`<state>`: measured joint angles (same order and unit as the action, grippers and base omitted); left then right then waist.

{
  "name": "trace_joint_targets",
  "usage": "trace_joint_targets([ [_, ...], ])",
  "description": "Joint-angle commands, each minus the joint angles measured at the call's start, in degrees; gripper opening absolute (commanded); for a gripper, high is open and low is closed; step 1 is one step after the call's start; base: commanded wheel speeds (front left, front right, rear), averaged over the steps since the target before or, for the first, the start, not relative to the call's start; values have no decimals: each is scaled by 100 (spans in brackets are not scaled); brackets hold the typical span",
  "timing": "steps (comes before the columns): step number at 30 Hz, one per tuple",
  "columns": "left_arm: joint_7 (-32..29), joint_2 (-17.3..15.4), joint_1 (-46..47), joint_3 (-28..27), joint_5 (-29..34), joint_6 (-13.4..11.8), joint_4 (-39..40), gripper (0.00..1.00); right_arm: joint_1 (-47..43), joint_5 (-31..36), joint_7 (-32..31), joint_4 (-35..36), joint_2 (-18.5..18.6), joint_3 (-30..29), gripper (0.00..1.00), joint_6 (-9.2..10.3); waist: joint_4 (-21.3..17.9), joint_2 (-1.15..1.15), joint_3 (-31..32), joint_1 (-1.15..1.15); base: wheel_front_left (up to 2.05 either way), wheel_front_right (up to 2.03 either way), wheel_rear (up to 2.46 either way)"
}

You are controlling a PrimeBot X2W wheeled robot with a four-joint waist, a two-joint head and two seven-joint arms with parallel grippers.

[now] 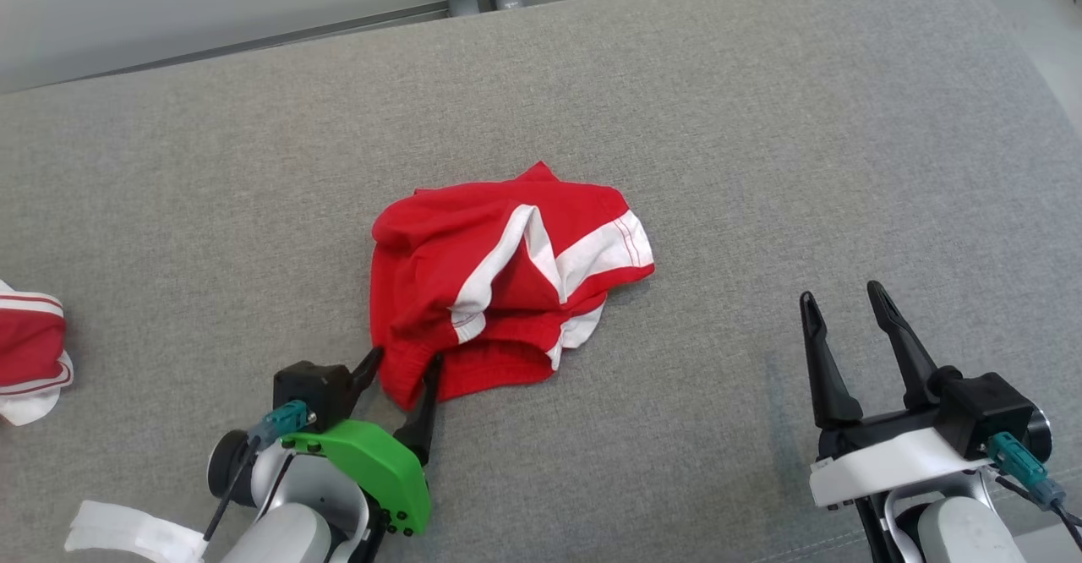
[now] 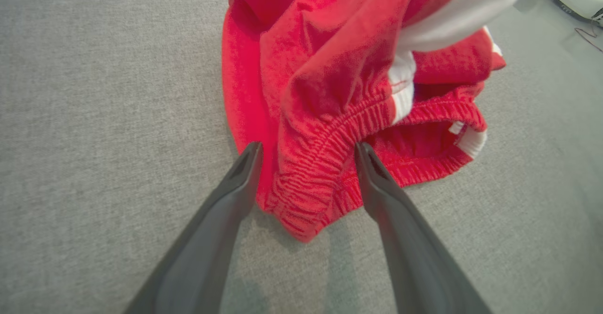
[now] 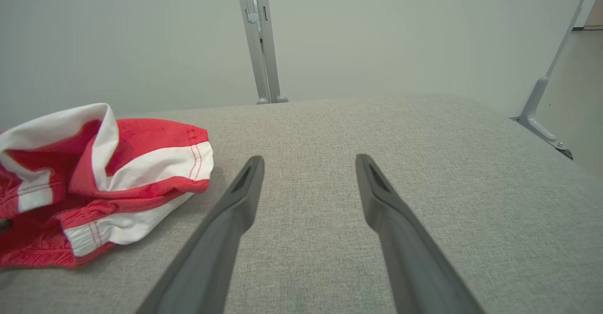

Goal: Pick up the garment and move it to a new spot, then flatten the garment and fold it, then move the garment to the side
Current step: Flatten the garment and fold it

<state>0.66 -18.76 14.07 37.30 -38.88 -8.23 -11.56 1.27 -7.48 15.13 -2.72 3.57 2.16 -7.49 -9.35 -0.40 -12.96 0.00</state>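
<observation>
L gripper: jaws spread fully, nothing clamped. Near corner of the garment (red shorts w/ white bands) sits between the two fingers. Its gathered elastic waistband runs through the gap, w/ the bunched corner poking back past the tips toward the wrist. One fingertip is right at the red edge on the outer side, the other against the waistband where the opening starts; can't tell if either actually presses the cloth. Rest of the garment heaps up ahead of the tips, crumpled, a white band folded over on top, all lying on the grey cushion. Green cover sits behind the L fingers, at the wrist.

R gripper: jaws also wide apart, empty, bare cushion fabric between and ahead of the fingers. Garment lies well off to the left of these jaws, its white-hemmed leg end nearest them.

Further out: 2nd red/white cloth far left of the L jaws. Beyond both grippers, past the cushion's far edge, a grey metal post stands against a pale wall.
</observation>
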Motion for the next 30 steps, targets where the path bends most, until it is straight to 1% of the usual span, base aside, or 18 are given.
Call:
trace_joint_targets([
  [1,40,-43,146,-29,63,-47,-57,100,86,-63,3,33,-9,-2,100,0,-78,40,-83,0,0,0,0],
  [4,41,-128,235,-5,187,-101,-287,100,107,-112,3,38,-30,50,100,0,-132,40,-128,0,0,0,0],
  [7,59,-179,290,-11,224,-92,-435,100,72,-126,3,10,-39,58,100,0,-155,40,-155,0,0,0,0],
  [9,106,-275,255,-40,229,-103,-470,100,39,-141,3,-4,-47,7,100,0,-155,40,-160,0,0,0,0],
  [13,183,-459,148,-147,213,-145,-373,100,14,-133,3,-20,-54,-66,100,0,-115,40,-125,0,0,0,0],
  [16,240,-570,52,-286,105,-186,-160,100,5,-129,3,-32,-59,-62,100,0,-57,40,-82,0,0,0,0],
  [21,359,-737,-77,-631,-84,-364,246,100,-27,-147,3,-49,-62,-44,100,0,61,40,-14,0,0,0,0],
  [25,428,-849,-132,-863,-201,-469,242,100,-29,-155,3,-75,-62,-18,100,0,132,40,12,0,0,0,0],
  [30,512,-841,-146,-981,-315,-446,62,100,28,-154,3,-94,-62,-14,100,0,164,40,13,0,0,0,0],
])
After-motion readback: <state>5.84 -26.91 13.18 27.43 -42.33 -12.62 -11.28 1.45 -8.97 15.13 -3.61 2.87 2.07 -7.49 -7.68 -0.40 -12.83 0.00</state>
